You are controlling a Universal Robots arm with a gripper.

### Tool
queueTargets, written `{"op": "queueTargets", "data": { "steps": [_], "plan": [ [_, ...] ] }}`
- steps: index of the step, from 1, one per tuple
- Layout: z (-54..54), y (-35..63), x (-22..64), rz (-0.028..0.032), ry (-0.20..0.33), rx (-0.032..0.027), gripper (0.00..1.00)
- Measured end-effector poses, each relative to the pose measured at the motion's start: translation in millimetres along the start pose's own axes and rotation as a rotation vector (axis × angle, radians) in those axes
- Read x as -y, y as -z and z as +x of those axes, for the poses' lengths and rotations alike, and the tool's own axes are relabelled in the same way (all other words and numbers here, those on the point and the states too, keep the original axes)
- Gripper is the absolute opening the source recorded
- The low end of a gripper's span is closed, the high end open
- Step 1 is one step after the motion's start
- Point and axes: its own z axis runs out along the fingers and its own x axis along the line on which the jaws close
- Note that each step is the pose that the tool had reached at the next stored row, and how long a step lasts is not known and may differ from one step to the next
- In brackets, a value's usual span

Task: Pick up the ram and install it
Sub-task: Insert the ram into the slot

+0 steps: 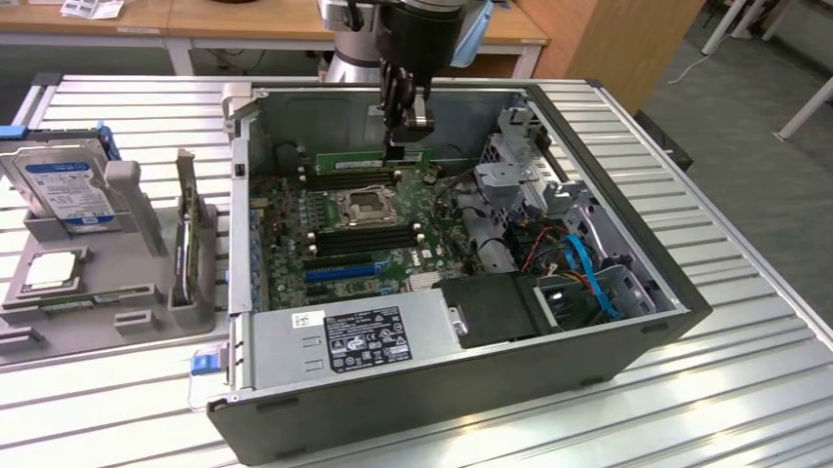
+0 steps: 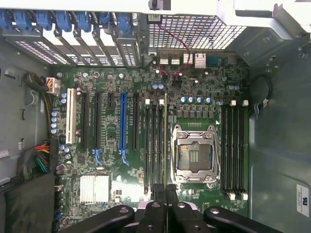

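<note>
Claw (image 1: 409, 146) closed on the ram (image 1: 351, 159), above the motherboard (image 1: 341, 246), power supply label (image 1: 369, 341) print unreadable

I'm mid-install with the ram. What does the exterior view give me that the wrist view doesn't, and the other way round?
Exterior view adds: the ram's green side, clamped in the shut gripper above the motherboard; the power supply; the hard drive and CPU chip on the grey tray.
Wrist view adds: the vent grille, the row of blue card clips, the white expansion slot.
Both: the CPU socket and the black memory slots beside it.
</note>
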Motion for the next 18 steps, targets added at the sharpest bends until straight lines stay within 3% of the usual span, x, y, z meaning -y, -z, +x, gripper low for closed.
{"op": "queueTargets", "data": {
  "steps": [18],
  "plan": [
    [0.3,-10.9,0.5,0.0000,0.000,0.0000,0.11]
  ]
}}
